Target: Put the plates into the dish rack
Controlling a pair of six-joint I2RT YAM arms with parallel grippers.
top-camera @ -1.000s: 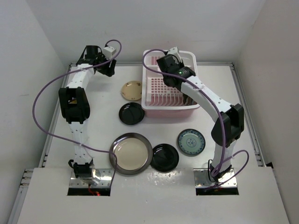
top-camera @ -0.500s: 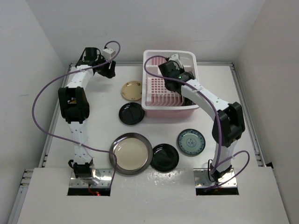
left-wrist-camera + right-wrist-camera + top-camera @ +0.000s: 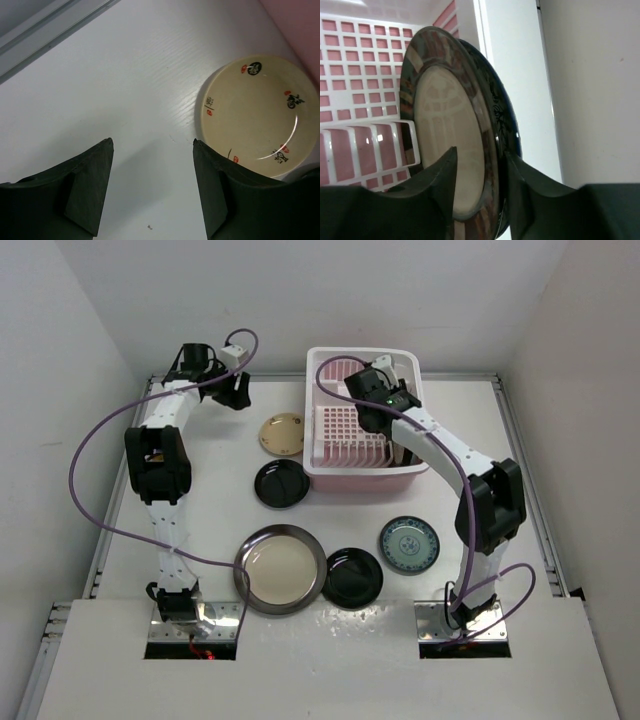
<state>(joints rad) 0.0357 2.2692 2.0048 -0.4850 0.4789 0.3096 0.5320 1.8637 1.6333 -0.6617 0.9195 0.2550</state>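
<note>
Jaws of the right gripper (image 3: pixel 481 154) straddle the rim of the black-rimmed silver round plate (image 3: pixel 445 125), which stands on edge among the ribs of the pale pink plastic dish rack (image 3: pixel 350 65). Over the last second that arm has lowered into the rack, so this plate looks seated. The jaws are opening to let go of the plate. A dark patterned plate (image 3: pixel 504 115) behind it is mostly hidden. The left gripper (image 3: pixel 152 145) hangs spread and empty over the white table (image 3: pixel 125 65) beside the tan round plate (image 3: pixel 255 115), which is cut off at the frame's edge.
</note>
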